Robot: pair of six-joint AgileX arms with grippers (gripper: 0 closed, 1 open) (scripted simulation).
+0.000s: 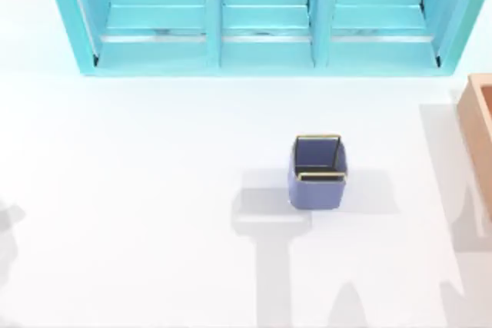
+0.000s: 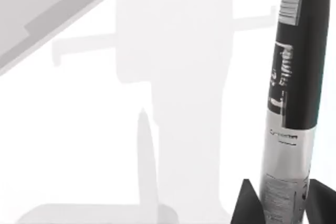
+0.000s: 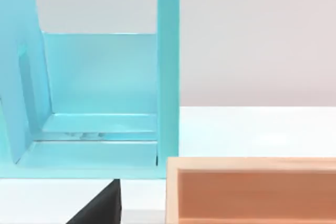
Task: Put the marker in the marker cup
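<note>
The marker (image 2: 294, 103), black with a silver lower part and printed labels, is held in my left gripper (image 2: 282, 207), whose dark fingertips (image 2: 244, 205) are shut on its silver end. The white table lies beyond it, crossed by grey shadows. The marker cup (image 1: 317, 193) is a small square periwinkle-blue cup with a thin gold rim. It stands upright on the table, a little right of centre in the top view, and looks empty. A dark part of my right gripper (image 3: 100, 209) shows in the right wrist view, facing the shelf unit and the box.
A big teal shelf unit (image 1: 265, 51) with three bays spans the back of the table, and its end bay (image 3: 100, 98) faces the right wrist camera. A tan-orange box (image 1: 480, 128) sits at the right edge, its wall (image 3: 252, 190) close to the right wrist. Arm shadows fall on the front of the table.
</note>
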